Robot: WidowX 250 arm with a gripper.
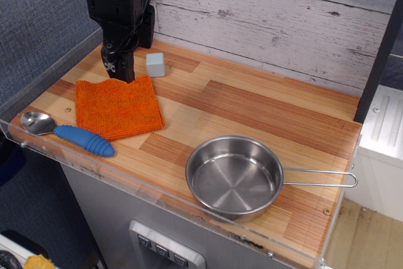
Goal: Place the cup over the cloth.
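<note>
— Observation.image view: what's on the surface point(252, 102), counted?

— One cup point(155, 64), one cloth point(118, 106), one spoon point(66, 131), one pan point(234, 177). One arm, with one pincer point(119, 67).

— Where is the cup?

— On the bare wood at the back, near the plank wall, just beside the pincer on its right in the frame. It sits just past the cloth's far corner, and a thin strip of wood seems to show between them. Nothing rests on the cloth, which lies flat.

— And the pincer?

— It hangs over the cloth's far edge, dark against dark. I cannot tell how far apart its fingers stand, nor whether the tips touch the cloth. It doesn't have the cup.

— Anything cut off?

— The arm's top runs out of frame.

— What's in the pan?

— Nothing; bare steel, wire handle pointing right. The spoon lies at the front left, its blue handle tip just beside the cloth's near edge.
</note>
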